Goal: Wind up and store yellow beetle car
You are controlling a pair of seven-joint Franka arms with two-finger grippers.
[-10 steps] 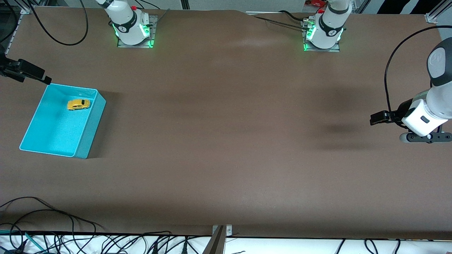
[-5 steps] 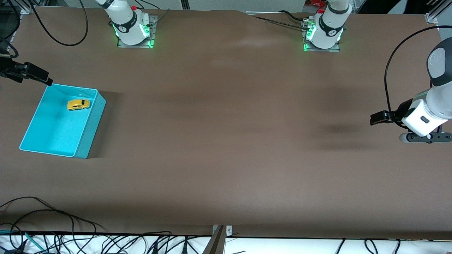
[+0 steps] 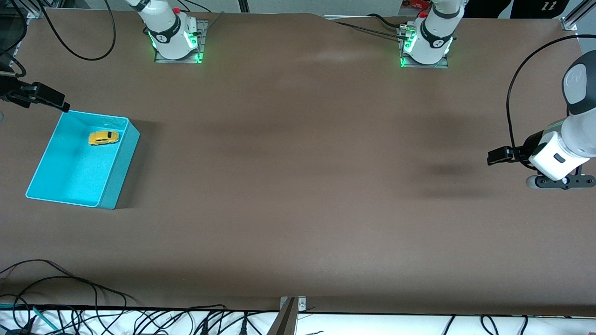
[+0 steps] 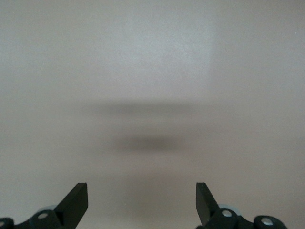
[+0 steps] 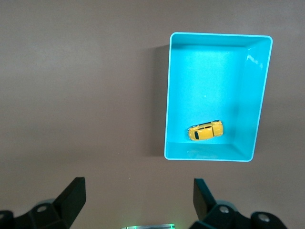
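1. Right gripper (image 3: 49,98) is spread wide with nothing in it, hanging just off a corner of the turquoise bin (image 3: 118,160), at the bin's end closest to the arm bases. In its own wrist view the fingers (image 5: 72,193) are well apart and bare.
2. The yellow beetle car (image 3: 103,137) is already down in that bin, standing on its wheels by the look of it, near the bin wall closest to this gripper. So storing looks done to me.
3. Handling guess: tiny, light, hard shell, smooth and rounded, so it'd probably squirt out of a sloppy pinch. I'd take it across the flanks, mid-body between the wheels, not over the domed roof. It sits close to the wall, so finger room on that side is tight.
4. Left gripper (image 3: 500,155) is parked way off at the other end of the table (image 3: 298,186), also spread and holding nothing, just waiting over bare surface.
5. Surface is a flat matte brown mat, probably decent grip for wheels. Loads of room out from the bin; cables (image 3: 70,288) only along the edges.
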